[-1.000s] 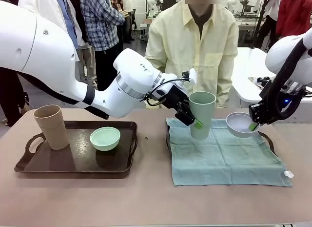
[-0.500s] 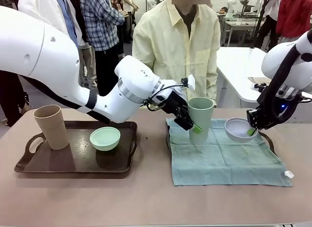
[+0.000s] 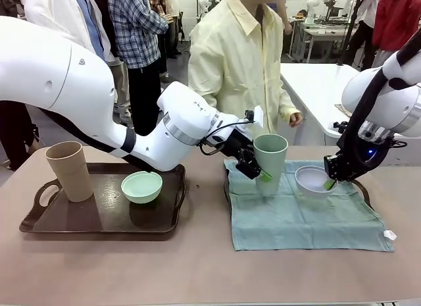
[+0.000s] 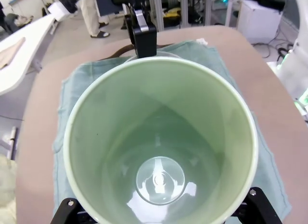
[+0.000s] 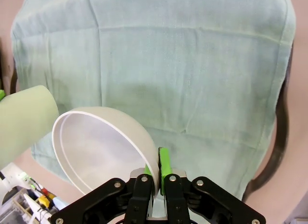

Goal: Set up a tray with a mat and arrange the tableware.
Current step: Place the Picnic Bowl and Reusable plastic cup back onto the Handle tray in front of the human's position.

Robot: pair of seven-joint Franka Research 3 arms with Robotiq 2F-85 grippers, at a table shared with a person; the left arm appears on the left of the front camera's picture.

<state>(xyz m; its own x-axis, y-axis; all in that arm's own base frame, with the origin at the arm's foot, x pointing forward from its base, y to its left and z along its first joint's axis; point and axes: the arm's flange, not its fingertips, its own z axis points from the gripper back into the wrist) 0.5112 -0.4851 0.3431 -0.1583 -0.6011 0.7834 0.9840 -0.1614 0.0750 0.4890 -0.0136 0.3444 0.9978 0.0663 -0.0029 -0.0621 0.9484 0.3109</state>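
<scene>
My left gripper (image 3: 258, 170) is shut on the pale green tumbler (image 3: 270, 162), which stands upright at the back left of the teal mat (image 3: 302, 217); I cannot tell whether its base touches the cloth. The left wrist view looks down into the tumbler (image 4: 159, 151). My right gripper (image 3: 331, 181) is shut on the rim of the whitish bowl (image 3: 311, 181), tilted low over the mat's back right. The right wrist view shows that gripper (image 5: 156, 172) pinching the bowl (image 5: 96, 147). The tan tumbler (image 3: 68, 171) and the mint bowl (image 3: 141, 186) sit on the left tray (image 3: 39, 224).
A second dark tray's rim (image 3: 361, 187) shows under the mat. A person in a pale yellow shirt (image 3: 243, 62) stands at the far side, one hand (image 3: 294, 119) above the table's far edge. Bare tabletop (image 3: 197, 273) lies in front.
My right gripper has carried the bowl down and to the left, closer to the mat. The left gripper and the tumbler have moved down a little. The person has shifted and turned.
</scene>
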